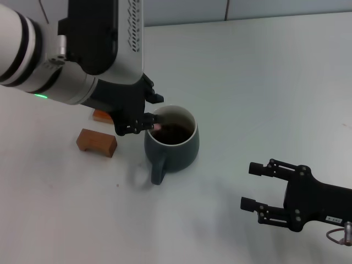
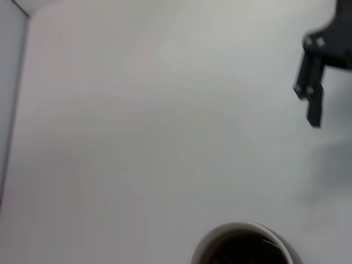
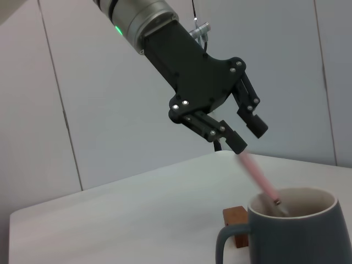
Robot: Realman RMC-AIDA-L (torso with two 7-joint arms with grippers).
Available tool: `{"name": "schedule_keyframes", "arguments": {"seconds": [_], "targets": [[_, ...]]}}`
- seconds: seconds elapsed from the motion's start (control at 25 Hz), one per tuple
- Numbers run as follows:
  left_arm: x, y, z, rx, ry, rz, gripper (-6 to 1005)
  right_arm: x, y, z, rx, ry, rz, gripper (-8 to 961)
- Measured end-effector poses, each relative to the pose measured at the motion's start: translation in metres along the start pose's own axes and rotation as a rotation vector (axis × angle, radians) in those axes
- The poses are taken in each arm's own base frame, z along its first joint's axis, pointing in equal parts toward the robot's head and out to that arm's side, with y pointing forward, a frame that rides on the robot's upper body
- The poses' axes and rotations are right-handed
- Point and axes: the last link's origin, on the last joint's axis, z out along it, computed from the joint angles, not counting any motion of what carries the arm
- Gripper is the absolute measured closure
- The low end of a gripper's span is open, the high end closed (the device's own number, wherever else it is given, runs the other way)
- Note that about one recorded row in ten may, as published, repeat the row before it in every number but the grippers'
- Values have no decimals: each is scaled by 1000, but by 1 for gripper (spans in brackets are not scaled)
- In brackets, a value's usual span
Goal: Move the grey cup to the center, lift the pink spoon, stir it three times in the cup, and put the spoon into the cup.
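Note:
The grey cup (image 1: 177, 154) stands upright on the white table, handle toward me. The pink spoon (image 1: 158, 127) leans inside it, bowl down in the cup, pink handle sticking up over the rim (image 3: 257, 176). My left gripper (image 1: 155, 110) hovers just above the cup's left rim. In the right wrist view the left gripper (image 3: 247, 135) has its fingers only slightly apart, and the handle's top end lies at one fingertip (image 3: 236, 144). My right gripper (image 1: 247, 186) is open and empty, low at the right, apart from the cup. The cup's rim (image 2: 242, 228) shows in the left wrist view.
Two brown rectangular blocks (image 1: 96, 142) (image 1: 102, 115) lie left of the cup, partly under my left arm; one block shows behind the cup (image 3: 236, 220). The table's far edge meets a pale wall. My right gripper also shows in the left wrist view (image 2: 311, 96).

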Motion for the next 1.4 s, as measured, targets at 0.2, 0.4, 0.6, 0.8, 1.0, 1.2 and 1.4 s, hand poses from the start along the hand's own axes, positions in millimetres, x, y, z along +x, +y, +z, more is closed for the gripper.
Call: {"name": "schedule_keyframes", "arguments": {"seconds": [0.2, 0.4, 0.6, 0.8, 1.0, 1.2, 1.4], "targets": [[-3, -1, -10, 20, 104, -62, 714, 0, 0, 0, 1, 0, 0, 193], [-17, -2, -40, 87, 322, -133, 509, -1, -1, -1, 11, -7, -5, 194], [-62, 20, -65, 190, 510, -208, 285, -2, -2, -1, 13, -15, -10, 193], [-110, 63, -47, 236, 577, -265, 170, -3, -2, -1, 12, -17, -12, 193], [-144, 92, -28, 222, 633, -404, 170, -4, -2, -1, 10, -18, -14, 193], [-159, 108, -22, 246, 695, -448, 170, -6, -3, 0, 5, -27, -18, 194], [-169, 128, -14, 285, 760, -456, 170, -7, -3, 0, 8, -37, -22, 194]]}}
